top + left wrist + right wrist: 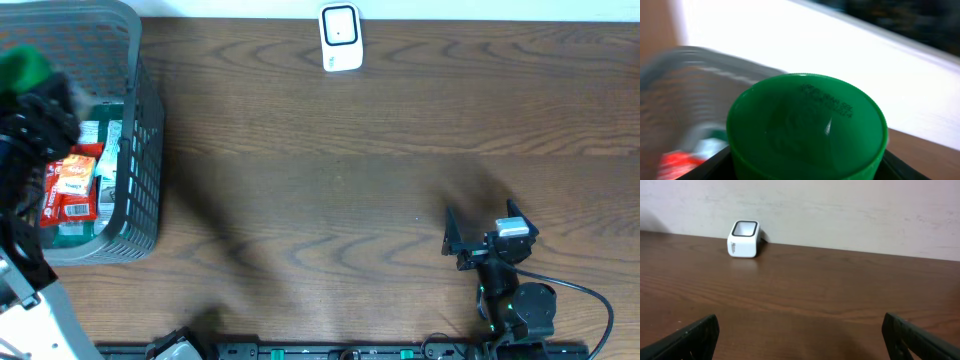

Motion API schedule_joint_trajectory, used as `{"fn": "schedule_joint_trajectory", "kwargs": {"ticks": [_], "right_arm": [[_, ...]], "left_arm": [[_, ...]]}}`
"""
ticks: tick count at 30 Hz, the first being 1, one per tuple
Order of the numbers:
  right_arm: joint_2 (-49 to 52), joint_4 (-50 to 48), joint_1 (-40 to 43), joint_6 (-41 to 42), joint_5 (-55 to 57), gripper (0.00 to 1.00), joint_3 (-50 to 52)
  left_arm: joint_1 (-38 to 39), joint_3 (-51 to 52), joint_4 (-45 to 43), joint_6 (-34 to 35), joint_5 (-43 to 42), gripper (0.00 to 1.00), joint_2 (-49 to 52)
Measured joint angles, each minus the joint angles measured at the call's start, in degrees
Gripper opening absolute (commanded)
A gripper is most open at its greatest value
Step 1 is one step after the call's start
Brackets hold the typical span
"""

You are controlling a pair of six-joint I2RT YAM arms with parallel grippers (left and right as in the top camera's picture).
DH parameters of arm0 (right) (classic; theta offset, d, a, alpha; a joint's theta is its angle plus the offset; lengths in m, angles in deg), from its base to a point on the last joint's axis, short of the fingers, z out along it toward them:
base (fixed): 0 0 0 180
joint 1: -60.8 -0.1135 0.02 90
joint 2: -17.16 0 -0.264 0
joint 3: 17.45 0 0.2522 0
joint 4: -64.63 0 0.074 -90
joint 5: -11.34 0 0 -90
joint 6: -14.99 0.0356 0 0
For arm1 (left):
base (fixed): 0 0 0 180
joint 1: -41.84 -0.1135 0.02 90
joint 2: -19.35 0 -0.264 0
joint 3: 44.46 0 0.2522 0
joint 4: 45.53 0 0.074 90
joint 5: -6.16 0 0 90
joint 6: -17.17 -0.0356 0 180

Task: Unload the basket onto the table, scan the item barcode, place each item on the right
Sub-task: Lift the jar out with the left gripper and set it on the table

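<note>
1. Wooden table [330, 150] is carrying a grey basket [145, 150] at its left edge; my left claw [35, 95] is pinching a green tub [807, 135] above it.
2. I judge the lift-out is underway; next, the tub's barcode is needing to face the white scanner [340, 38] at the far edge.
3. My right claw [485, 232] is idling spread near the front right corner, blocking nothing.

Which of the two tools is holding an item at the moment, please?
The left tool, over the grey basket, grips a green container; the right tool stands open and empty.

Glossy green plastic container [807, 130]; grey plastic mesh basket [145, 150]; wood-grain table [350, 180].
</note>
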Motion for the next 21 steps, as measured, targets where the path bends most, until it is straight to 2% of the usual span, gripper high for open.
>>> {"fn": "schedule_joint_trajectory", "kwargs": {"ticks": [1,4,8,16,21], "right_arm": [[0.0,0.0,0.0,0.0,0.0,0.99,0.0],[0.0,0.0,0.0,0.0,0.0,0.99,0.0],[0.0,0.0,0.0,0.0,0.0,0.99,0.0],[0.0,0.0,0.0,0.0,0.0,0.99,0.0],[0.0,0.0,0.0,0.0,0.0,0.99,0.0]], "left_arm": [[0.7,0.0,0.3,1.3,-7.6,0.52,-0.3],[4.1,-0.1,3.1,2.6,-16.3,0.52,0.7],[13.7,0.0,7.6,3.2,-22.5,0.52,3.6],[38.3,1.7,7.8,3.4,-23.7,0.52,14.2],[49.2,2.0,7.2,3.3,-21.9,0.52,25.0]]}}
